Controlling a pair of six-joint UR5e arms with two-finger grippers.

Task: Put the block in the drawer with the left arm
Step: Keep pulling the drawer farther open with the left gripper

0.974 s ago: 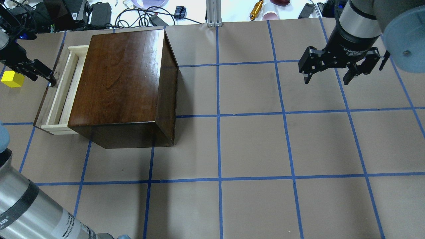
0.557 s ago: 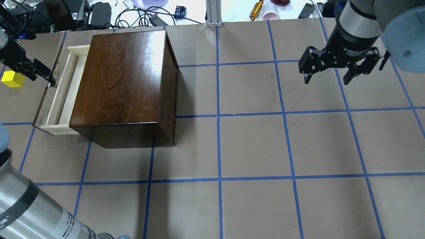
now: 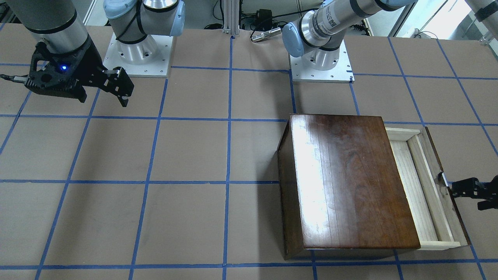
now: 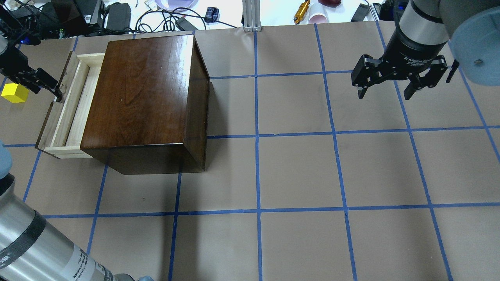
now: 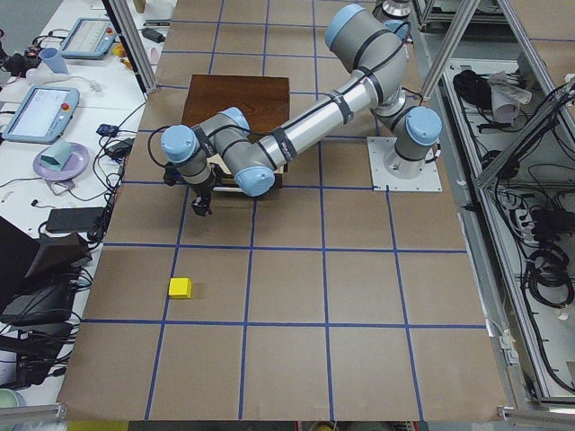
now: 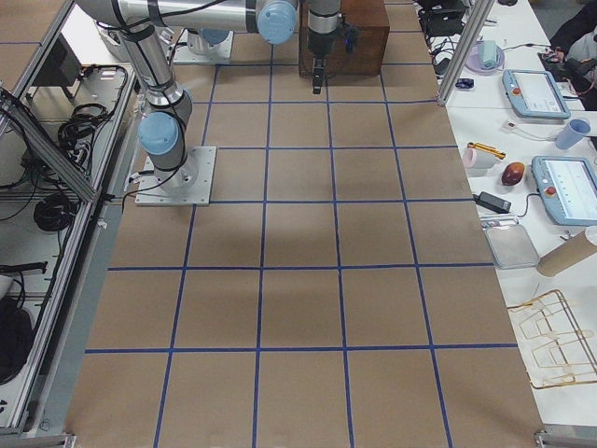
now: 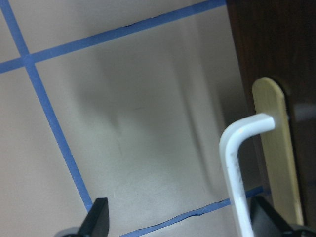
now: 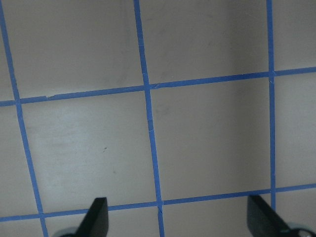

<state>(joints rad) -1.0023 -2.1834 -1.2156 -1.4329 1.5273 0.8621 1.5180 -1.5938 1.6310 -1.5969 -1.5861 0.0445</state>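
Observation:
The yellow block point(image 4: 15, 93) lies on the table left of the drawer, also in the exterior left view point(image 5: 181, 287). The drawer point(image 4: 74, 105) stands partly pulled out of the dark wooden box point(image 4: 144, 93), its pale inside bare point(image 3: 412, 186). My left gripper point(image 4: 47, 93) is open at the drawer's dark front panel, between panel and block. In the left wrist view its gripper point(image 7: 180, 222) shows a white bent handle point(image 7: 237, 163) inside the gap, near one finger. My right gripper point(image 4: 384, 95) is open and empty, high over the far right of the table.
Cables, power bricks and small items point(image 4: 156, 15) lie beyond the table's far edge. The box point(image 3: 350, 179) takes up the left-middle of the table. Blue tape lines grid the brown surface point(image 4: 297, 171).
The drawer has slid a little further out of the box, toward the block. My left gripper has moved the same way with it. The right arm has not moved.

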